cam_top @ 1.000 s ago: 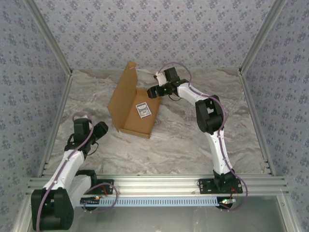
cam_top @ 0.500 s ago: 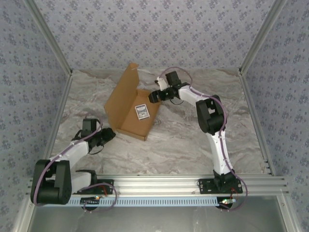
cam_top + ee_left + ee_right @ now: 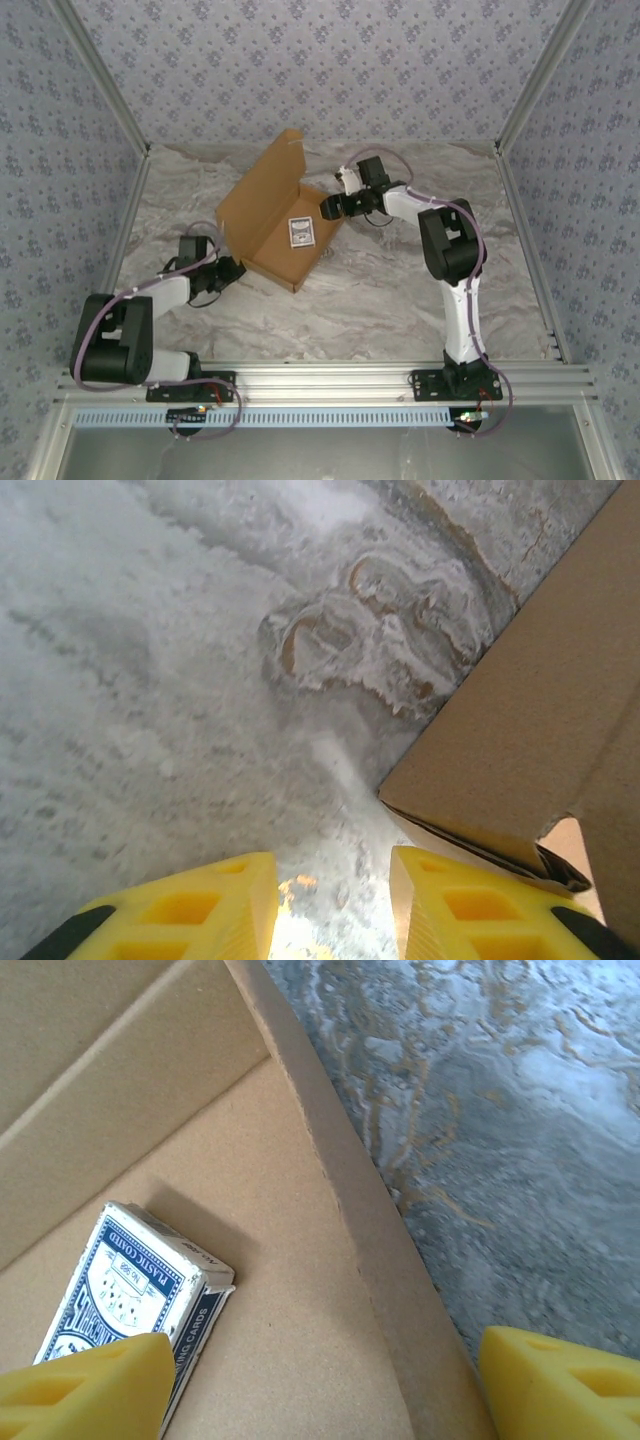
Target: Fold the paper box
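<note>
Here's the paper box point(image 3: 268, 238), sitting at the middle of the marbled table point(image 3: 390, 300), turned at an angle, its tray formed and its lid point(image 3: 262, 175) standing up along the far-left side. A deck of playing cards point(image 3: 300, 233) lies flat inside on the tray floor. The right gripper point(image 3: 329, 208) is at the box's right side wall point(image 3: 340, 1190), jaws spread wide and straddling it, one finger over the inside by the deck and the other over the table, with nothing clamped. The left gripper point(image 3: 233, 270) sits low at the near-left corner point(image 3: 480, 780), just beside the cardboard, jaws parted over bare table and empty. By my read we're in the closing stage: the walls are up and the lid is waiting to come over. The next move calls for both grippers to turn the box on the table until its lid, still up, stands along the back.
</note>
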